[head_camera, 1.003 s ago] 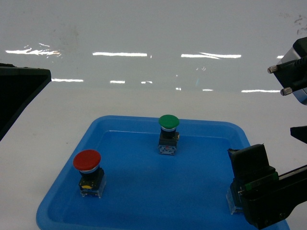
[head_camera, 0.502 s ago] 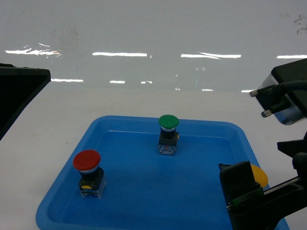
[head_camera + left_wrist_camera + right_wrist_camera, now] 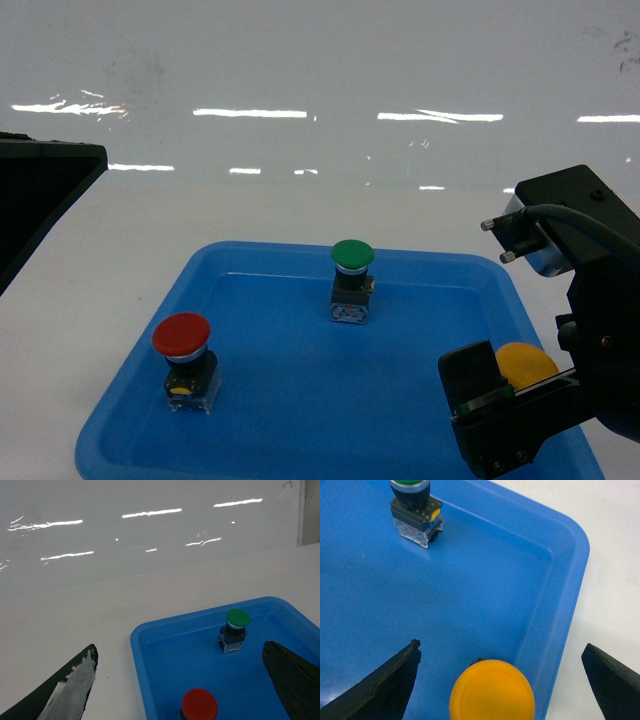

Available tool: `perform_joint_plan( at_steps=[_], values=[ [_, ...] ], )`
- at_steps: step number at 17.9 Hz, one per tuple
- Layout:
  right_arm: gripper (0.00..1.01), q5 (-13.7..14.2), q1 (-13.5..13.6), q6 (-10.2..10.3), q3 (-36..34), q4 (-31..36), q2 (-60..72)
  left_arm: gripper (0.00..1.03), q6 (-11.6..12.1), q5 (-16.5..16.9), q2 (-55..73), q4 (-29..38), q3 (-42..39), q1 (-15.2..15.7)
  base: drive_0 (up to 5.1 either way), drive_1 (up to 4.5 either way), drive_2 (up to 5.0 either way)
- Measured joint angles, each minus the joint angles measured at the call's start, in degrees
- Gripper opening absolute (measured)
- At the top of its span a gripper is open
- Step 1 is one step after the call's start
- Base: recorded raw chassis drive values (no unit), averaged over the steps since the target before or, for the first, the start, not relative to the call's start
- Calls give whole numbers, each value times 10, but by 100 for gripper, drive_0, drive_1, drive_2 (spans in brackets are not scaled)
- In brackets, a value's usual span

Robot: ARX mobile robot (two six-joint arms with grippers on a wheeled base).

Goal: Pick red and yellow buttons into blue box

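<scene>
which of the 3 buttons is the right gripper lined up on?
The yellow button, in the shallow blue tray's right front corner, between the open right gripper's fingers. Red and green stand apart.

table [image 3: 120,230]: white, matte — wall [image 3: 320,60]: glossy white, smudged — light: strip reflections across the wall
</scene>
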Motion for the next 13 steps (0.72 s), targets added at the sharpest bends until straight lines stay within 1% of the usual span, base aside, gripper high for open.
perform_joint_plan(
  at_steps=[3,7,8,9,10,13],
  values=[
    [98,-10,12,-2,-1,13,8,98,0,0,0,0,0,0,0,0,0],
    [98,-14,12,-1,34,12,85,98,0,0,0,0,0,0,0,0,0],
    [91,-14,12,1,33,12,87,98,0,0,0,0,0,0,0,0,0],
    [82,-12,11,1,30,20,87,98,0,0,0,0,0,0,0,0,0],
    [70,-9,11,1,28,12,85,98,0,0,0,0,0,0,0,0,0],
    [43,2,24,1,23,-13,65,98,0,0,0,0,0,0,0,0,0]
  ],
)
